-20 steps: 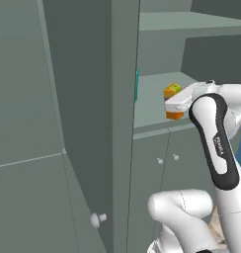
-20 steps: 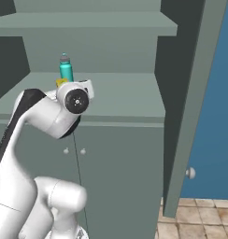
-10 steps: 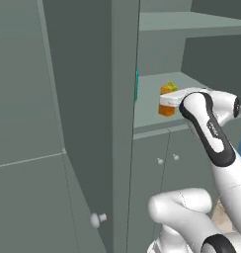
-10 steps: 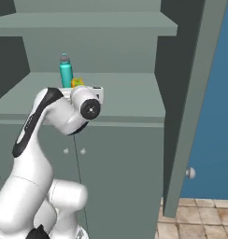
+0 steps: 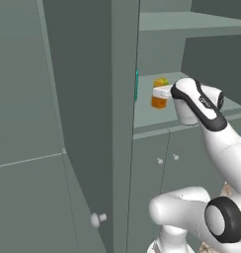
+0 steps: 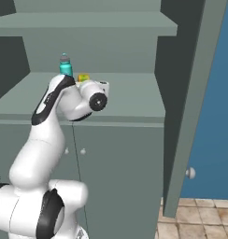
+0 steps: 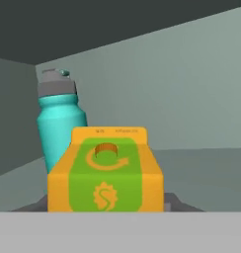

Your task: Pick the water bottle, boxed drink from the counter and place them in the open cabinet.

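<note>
— Gripper (image 5: 164,94) first: what are the jaws doing?

— Pinching the boxed drink (image 7: 105,170). In the hand view the carton sits right at the finger tips, and a dark finger edge shows at each lower corner of it. From the left base view the white hand reaches into the open cabinet (image 5: 191,29) with the orange carton at its end.

— Describe the carton.

— Small, orange, rectangular, with a yellow-green gabled top. A green band runs down its front and over the sloped roof. On the roof there is a round orange spout with a curled arrow around it; lower on the front, an orange swirl emblem. A line of tiny print runs along the top ridge, too small to read.

— Where is it?

— Inside the cabinet, at the level of the shelf above the two lower doors. Whether its base touches the shelf I cannot tell.

— And the water bottle (image 7: 58,118)?

— Teal, slim, grey screw cap, upright on the same shelf, behind the carton toward the inner wall and taller than it. From the right base view its cap rises just above the robot's arm.
</note>
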{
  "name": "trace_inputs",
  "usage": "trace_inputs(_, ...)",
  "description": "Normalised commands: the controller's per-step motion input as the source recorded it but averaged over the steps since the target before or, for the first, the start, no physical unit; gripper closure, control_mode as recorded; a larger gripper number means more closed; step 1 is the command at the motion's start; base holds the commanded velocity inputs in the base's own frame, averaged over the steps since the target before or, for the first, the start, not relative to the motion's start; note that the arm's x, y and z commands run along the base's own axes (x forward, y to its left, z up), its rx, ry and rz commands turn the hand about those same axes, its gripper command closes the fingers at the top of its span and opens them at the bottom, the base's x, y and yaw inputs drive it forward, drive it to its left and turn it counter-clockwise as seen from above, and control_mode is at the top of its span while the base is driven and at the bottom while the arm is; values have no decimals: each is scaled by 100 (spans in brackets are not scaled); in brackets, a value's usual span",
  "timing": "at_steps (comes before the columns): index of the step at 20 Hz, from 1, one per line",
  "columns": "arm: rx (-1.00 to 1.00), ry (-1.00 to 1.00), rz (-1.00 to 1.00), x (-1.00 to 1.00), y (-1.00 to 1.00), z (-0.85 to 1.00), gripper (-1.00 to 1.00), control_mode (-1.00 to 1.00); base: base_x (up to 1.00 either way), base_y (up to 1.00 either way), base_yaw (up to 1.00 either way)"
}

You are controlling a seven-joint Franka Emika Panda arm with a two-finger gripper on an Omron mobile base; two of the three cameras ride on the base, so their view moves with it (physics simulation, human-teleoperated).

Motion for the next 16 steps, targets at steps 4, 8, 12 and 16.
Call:
trace_inputs(4,-5,-4,0,54,-7,-29,100,-100,0,0,0)
trace_inputs(8,-17,-17,0,36,-2,-44,100,-100,0,0,0)
trace_inputs(12,-18,-17,0,30,0,-48,100,-100,0,0,0)
trace_inputs(16,-11,-3,0,41,0,-40,100,-100,0,0,0)
